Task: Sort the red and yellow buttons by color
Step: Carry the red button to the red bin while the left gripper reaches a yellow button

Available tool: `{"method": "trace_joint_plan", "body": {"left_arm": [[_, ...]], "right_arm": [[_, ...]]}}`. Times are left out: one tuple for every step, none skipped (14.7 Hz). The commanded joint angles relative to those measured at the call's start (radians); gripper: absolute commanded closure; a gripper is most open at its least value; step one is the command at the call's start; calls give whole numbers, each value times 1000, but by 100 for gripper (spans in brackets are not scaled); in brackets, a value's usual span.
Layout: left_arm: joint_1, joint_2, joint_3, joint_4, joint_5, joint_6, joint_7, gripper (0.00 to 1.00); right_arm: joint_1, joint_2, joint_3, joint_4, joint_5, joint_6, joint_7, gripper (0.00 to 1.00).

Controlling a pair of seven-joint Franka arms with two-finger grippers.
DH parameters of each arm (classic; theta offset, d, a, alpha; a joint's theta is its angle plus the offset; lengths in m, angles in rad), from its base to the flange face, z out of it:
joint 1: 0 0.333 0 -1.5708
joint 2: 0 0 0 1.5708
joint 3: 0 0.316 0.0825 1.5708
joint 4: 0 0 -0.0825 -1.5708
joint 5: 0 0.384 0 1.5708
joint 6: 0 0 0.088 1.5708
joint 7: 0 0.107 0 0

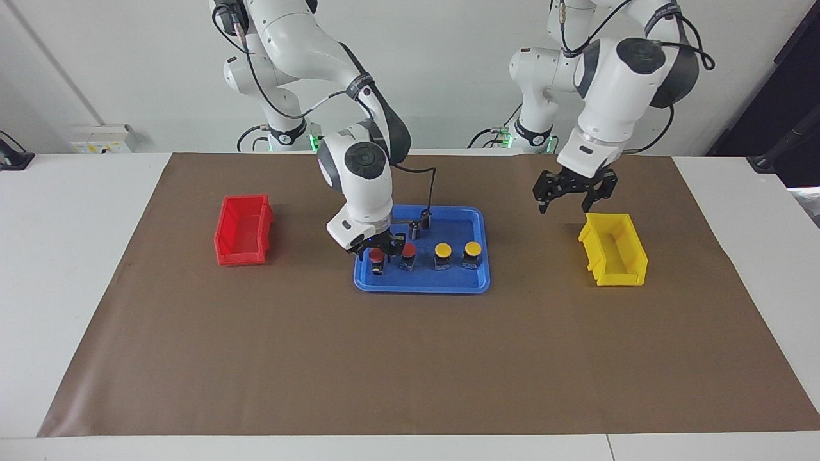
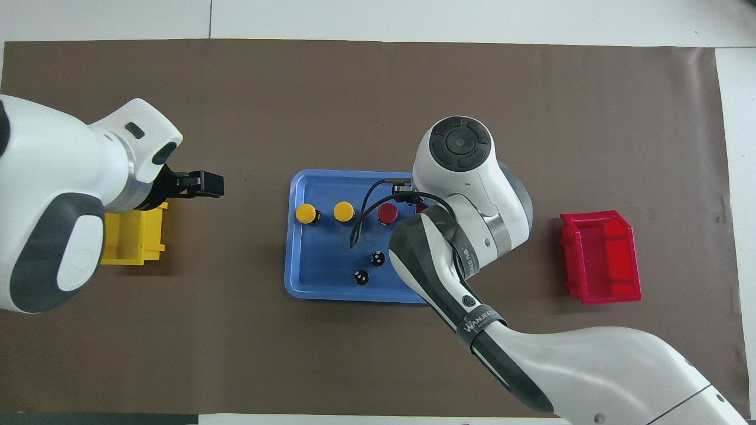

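Red button (image 1: 377, 255) between right gripper (image 1: 378, 251) fingers (image 1: 362, 253) (overhead hides it).

One brand name can be read — "WANJEE" in white capitals, possibly with further letters cut off, on a dark band (image 2: 481, 321) around the right arm (image 2: 567, 360). Higher up that arm, a dark sleeve (image 2: 466, 260) carries white lettering too small to make out.
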Motion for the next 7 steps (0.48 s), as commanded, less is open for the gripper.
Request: {"method": "trace_joint_plan", "body": {"left_arm": [[-85,73,15,-24,10,107,-108,0],[-101,98,15,-36,10,147,-128,0],[-117,110,17,-54,10,187,-147,0],[-118,112,15,-68,10,211,-146,0],[-119,111,15,-77,10,221,-146,0],[-117,111,15,-77,10,222,-145,0],[-117,111,15,-77,10,227,-145,0]], "right_arm": [[0,-35,4,-49,-4,23,0,38],[-2,-36,4,-55,-4,25,-6,39],[-2,-36,4,-61,-4,27,-15,42],[-2,-36,4,-61,-4,36,-15,44],[-2,-36,4,-61,-4,48,-17,46],[-3,-36,4,-61,-4,59,-18,46],[-3,-35,4,-61,-4,66,-20,52]]}}
